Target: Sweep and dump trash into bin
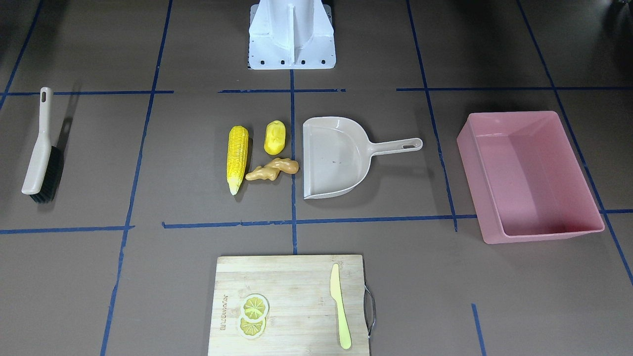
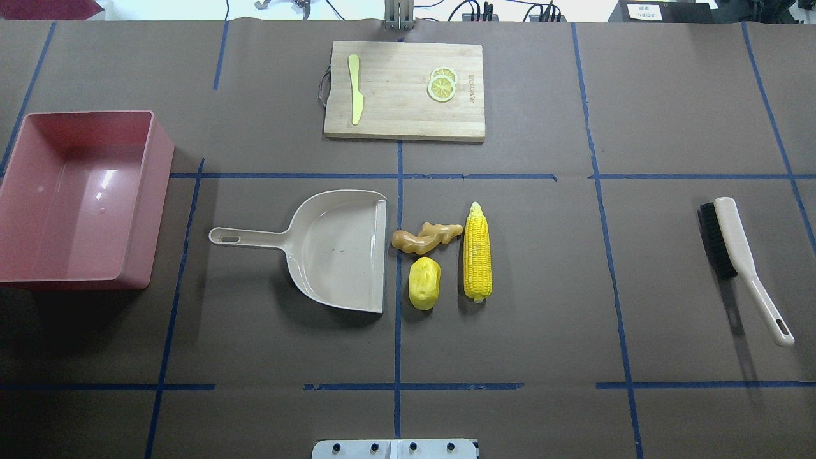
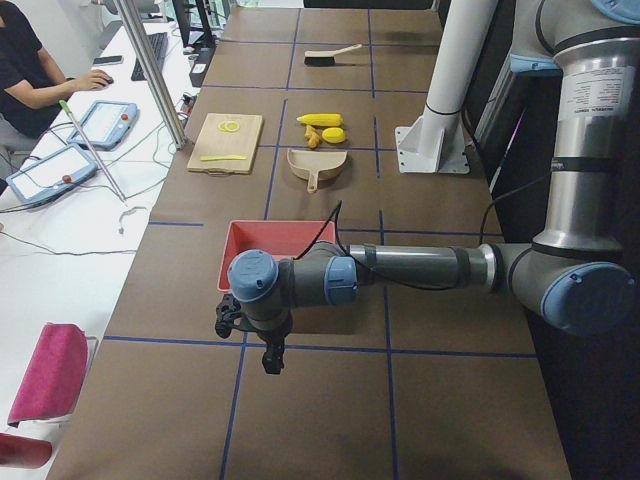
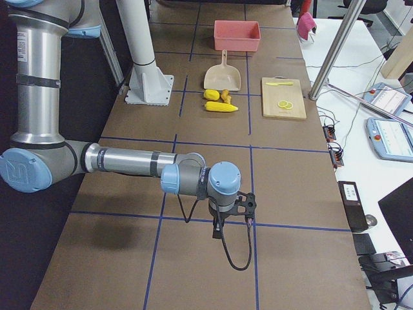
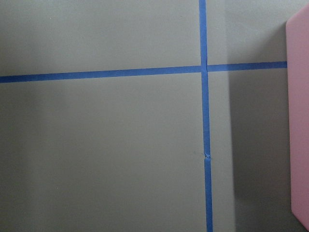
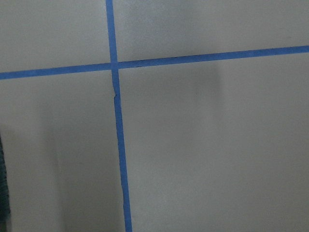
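Note:
The corn cob (image 2: 477, 252), the yellow potato-like piece (image 2: 424, 283) and the tan ginger root (image 2: 426, 236) lie together mid-table, just right of the open mouth of the beige dustpan (image 2: 338, 248). The pink bin (image 2: 89, 115) stands empty at the far left. My left gripper (image 3: 255, 335) hangs over the table on the near side of the bin in the exterior left view; I cannot tell if it is open. My right gripper (image 4: 235, 206) hangs over bare table, far from the trash, in the exterior right view; I cannot tell its state. Neither wrist view shows fingers.
A brush (image 2: 733, 255) with black bristles lies at the far right. A wooden cutting board (image 2: 395, 121) at the back holds lemon slices (image 2: 442, 85) and a pale yellow knife (image 2: 355, 97). The bin's edge (image 5: 299, 121) shows in the left wrist view.

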